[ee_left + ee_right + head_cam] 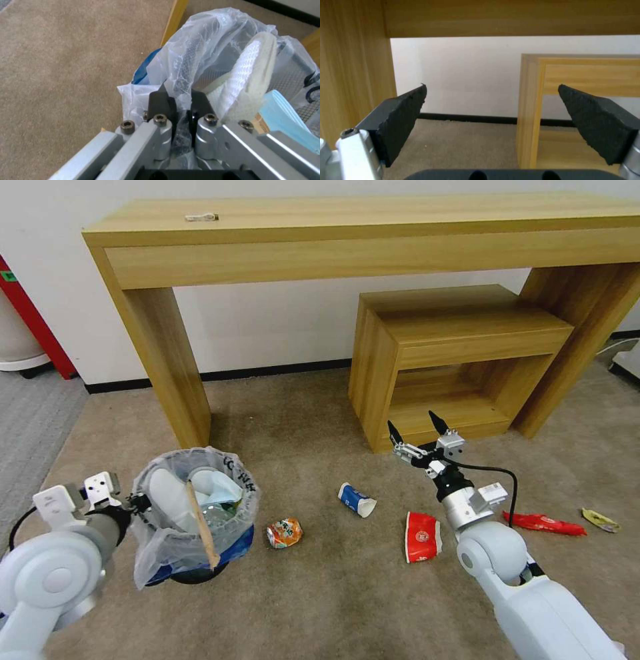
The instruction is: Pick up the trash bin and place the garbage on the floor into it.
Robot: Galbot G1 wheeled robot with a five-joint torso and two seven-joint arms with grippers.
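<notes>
The trash bin [175,573], lined with a crinkled clear bag, hangs just above the carpet at the lower left. My left gripper [139,503] is shut on its near rim and bag [180,75]. Inside are a white slipper [248,80], a blue mask [283,115] and a wooden stick [202,527]. Garbage on the floor: a crushed can [285,533], a blue-and-white paper cup [356,499], a red paper cup [423,537], a red wrapper [543,523] and a yellow wrapper [600,520]. My right gripper [417,430] is open in the air above the red cup, its fingers [403,112] holding nothing.
A long wooden console table [360,233] stands against the wall, one leg [170,373] close behind the bin. A small wooden shelf unit [460,360] sits under it, just beyond my right gripper. Something red [33,327] leans at the far left.
</notes>
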